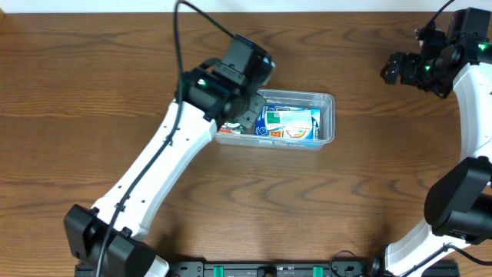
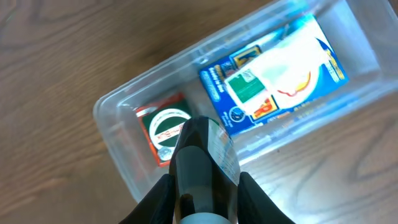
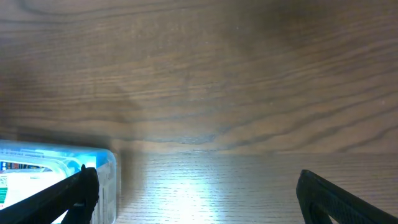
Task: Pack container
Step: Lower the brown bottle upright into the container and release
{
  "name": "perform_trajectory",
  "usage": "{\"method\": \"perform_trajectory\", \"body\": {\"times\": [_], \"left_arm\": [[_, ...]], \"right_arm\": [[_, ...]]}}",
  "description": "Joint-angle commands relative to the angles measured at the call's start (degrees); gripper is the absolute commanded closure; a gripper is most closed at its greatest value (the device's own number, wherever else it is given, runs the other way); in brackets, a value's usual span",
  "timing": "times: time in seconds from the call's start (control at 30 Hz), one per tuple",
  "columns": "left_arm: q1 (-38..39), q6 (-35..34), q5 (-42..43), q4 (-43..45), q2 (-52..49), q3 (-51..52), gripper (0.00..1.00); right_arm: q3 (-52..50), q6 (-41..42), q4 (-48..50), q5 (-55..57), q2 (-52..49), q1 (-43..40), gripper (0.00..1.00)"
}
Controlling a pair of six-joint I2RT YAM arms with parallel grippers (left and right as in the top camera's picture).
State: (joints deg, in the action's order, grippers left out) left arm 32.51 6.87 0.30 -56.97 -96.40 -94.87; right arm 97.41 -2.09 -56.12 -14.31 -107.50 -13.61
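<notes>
Clear plastic container [image 1: 329,115] sits on the wooden table [image 1: 92,92], about midway between the left and right edges and nearer the far edge. Inside it lie a blue-and-white carton [image 2: 280,68] and a red-and-green packet [image 2: 163,124]. Left gripper [image 2: 202,186]: fingers clamped on a dark glossy bottle [image 2: 202,155], held above the container's left end, over the red-and-green packet. Right gripper [image 3: 198,186]: fingers spread wide, holding nothing, above bare table near the far right corner.
</notes>
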Motion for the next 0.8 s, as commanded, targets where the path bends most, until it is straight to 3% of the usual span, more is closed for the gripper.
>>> {"method": "perform_trajectory", "body": {"times": [0.0, 0.77], "left_arm": [[0.09, 3.69, -0.28, 0.48, -2.03, -1.57, 0.86], [0.02, 15.65, -0.28, 7.17, -12.35, -0.98, 0.86]], "right_arm": [[0.24, 0.33, -0.15, -0.04, -0.13, -0.22, 0.01], [0.24, 0.33, -0.09, -0.02, -0.13, -0.26, 0.01]]}}
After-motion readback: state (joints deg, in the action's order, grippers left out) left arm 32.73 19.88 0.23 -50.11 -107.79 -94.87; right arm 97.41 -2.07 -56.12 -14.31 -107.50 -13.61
